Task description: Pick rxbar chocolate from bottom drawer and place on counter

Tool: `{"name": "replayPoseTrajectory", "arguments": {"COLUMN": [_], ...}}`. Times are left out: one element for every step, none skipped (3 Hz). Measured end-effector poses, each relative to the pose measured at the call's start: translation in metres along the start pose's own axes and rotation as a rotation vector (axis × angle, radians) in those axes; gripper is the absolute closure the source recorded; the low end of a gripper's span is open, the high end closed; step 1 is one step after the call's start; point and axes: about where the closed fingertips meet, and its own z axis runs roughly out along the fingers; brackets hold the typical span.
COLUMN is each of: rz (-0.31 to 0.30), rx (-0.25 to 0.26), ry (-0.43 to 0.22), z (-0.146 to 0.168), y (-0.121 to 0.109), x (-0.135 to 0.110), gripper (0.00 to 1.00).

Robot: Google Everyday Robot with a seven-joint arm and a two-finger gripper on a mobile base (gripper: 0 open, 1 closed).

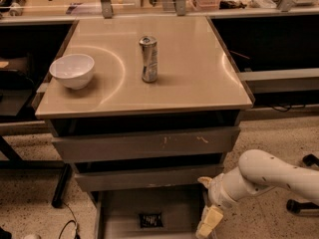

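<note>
The rxbar chocolate (150,219), a small flat black bar, lies on the grey floor of the bottom drawer (124,205), which is pulled out at the bottom of the camera view. My gripper (207,203) hangs at the drawer's right edge, to the right of the bar and apart from it. It is open and holds nothing; its lower pale finger (209,222) points down. The beige counter (189,78) caps the drawer unit above.
A silver can (148,59) stands upright mid-counter and a white bowl (73,70) sits near its left edge. The two upper grey drawers (144,143) are closed. Dark shelving flanks the unit, and a table leg (62,185) stands at the left.
</note>
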Motion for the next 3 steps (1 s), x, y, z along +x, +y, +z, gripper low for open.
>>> {"name": "replayPoseTrajectory", "arguments": {"rz": [0.001, 0.005, 0.004], "rx": [-0.020, -0.028, -0.040], "ry": [-0.015, -0.017, -0.034], "z": [0.032, 0.036, 0.049], "y": [-0.007, -0.006, -0.003], "x": [0.014, 0.016, 0.016], "gripper": [0.00, 0.00, 0.00]}}
